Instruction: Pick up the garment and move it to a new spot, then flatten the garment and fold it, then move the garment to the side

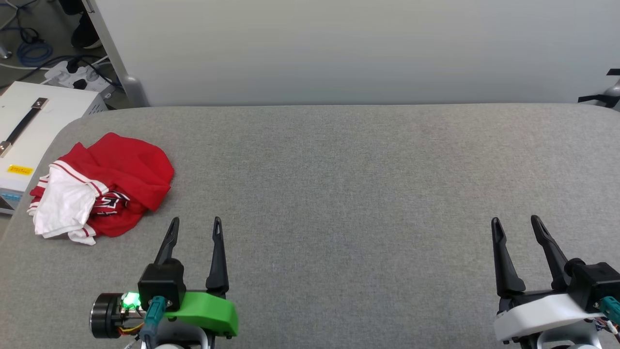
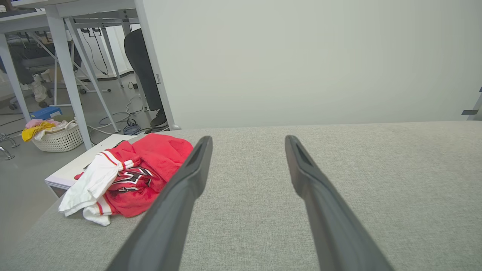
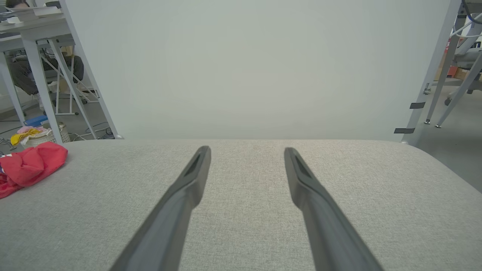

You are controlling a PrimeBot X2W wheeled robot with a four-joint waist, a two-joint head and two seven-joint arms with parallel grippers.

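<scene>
We see the red jersey T-shirt (image 1: 104, 186) crumpled at the grey table's (image 1: 339, 169) left edge. Just right of it our left gripper (image 1: 196, 222) hovers, fingers spread, empty. Far right, our right gripper (image 1: 516, 220) likewise gapes, empty.

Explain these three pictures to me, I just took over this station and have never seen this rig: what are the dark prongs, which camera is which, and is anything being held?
The dark prongs are the robot's two-fingered grippers. The wide picture comes from a camera on its head, looking down at a grey padded table: the left gripper, on a green mount, sits at lower left, and the right gripper, on a white mount, at lower right. The other two pictures come from cameras on each wrist, looking along that arm's own fingers. Both grippers are open and hold nothing. The garment, a red shirt with white sleeves, lies crumpled near the table's left edge, untouched. It is close to the left gripper's fingers in the left wrist view, and at the far left edge of the right wrist view.
</scene>
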